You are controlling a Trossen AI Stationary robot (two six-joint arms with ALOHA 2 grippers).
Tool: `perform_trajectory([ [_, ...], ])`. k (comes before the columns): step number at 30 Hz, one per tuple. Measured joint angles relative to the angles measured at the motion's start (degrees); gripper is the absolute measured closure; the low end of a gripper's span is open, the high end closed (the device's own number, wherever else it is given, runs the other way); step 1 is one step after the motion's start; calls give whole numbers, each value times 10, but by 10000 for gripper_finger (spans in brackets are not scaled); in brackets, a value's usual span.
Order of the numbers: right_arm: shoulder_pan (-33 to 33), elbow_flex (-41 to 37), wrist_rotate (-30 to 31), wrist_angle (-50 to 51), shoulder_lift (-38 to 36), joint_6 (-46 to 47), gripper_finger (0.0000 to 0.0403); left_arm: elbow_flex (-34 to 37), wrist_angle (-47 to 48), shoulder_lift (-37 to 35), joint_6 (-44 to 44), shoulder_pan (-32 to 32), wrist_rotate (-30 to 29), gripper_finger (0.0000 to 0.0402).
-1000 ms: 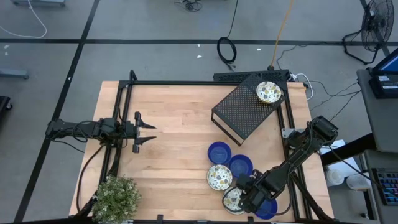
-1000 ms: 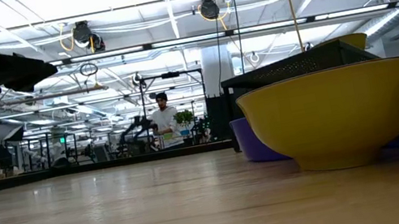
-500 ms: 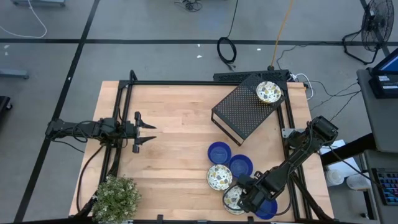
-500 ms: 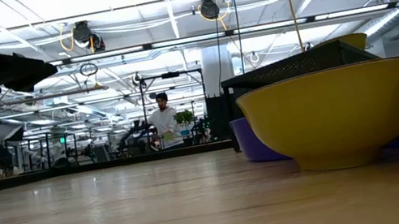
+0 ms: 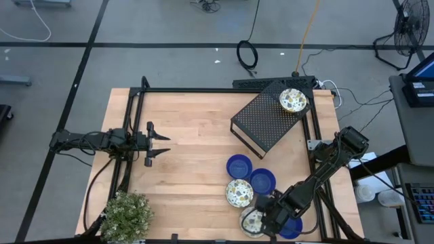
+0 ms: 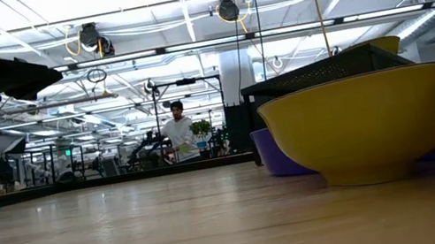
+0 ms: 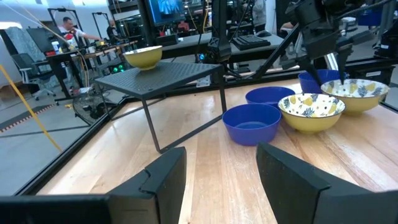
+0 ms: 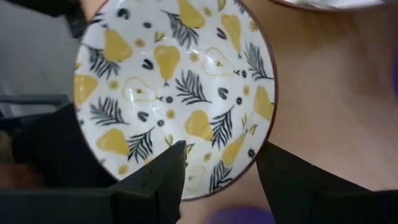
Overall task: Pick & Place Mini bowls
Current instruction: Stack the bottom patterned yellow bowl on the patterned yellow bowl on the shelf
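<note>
Six mini bowls show in the high view. Two blue ones [image 5: 239,166] [image 5: 262,180] and a cream one [image 5: 239,193] stand on the table, and a third blue one [image 5: 293,228] lies partly under the right arm. Another cream bowl [image 5: 293,101] sits on the black perforated box [image 5: 266,120]. My right gripper [image 5: 263,217] is open over the pear-patterned cream bowl [image 5: 249,221] near the table's near edge. My left gripper [image 5: 161,144] waits open at the table's left, touching nothing. My right gripper [image 8: 222,149] comes from above, pointing down, astride the cream bowl's rim [image 8: 217,190] on its right side. One finger [image 8: 163,180] stands over the inside and the other finger [image 8: 298,180] outside. Whether either touches the rim I cannot tell.
A potted plant [image 5: 125,215] stands at the near left corner. The black box is raised on thin legs [image 7: 152,127] at the far right. Bare wood [image 5: 190,135] lies between the left gripper and the bowls. A person [image 6: 179,133] stands far behind the table.
The right gripper has moved a little toward the table's near edge and left. The pear-patterned cream bowl under it has shifted slightly the same way, and in the low view its rim at the picture's right edge stands higher than before.
</note>
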State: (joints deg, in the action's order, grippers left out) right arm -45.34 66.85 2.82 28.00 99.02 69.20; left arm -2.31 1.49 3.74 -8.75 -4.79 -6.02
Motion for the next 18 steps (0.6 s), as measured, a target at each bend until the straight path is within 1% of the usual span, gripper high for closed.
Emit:
perform_trajectory([
  [3, 0, 0, 0, -8, 0, -9, 222, 0, 0, 0, 0, 0, 0, 204],
  [8, 8, 0, -2, 9, 0, 48, 222, 0, 0, 0, 0, 0, 0, 204],
  [18, 22, 0, -1, 36, 0, 116, 222, 0, 0, 0, 0, 0, 0, 204],
])
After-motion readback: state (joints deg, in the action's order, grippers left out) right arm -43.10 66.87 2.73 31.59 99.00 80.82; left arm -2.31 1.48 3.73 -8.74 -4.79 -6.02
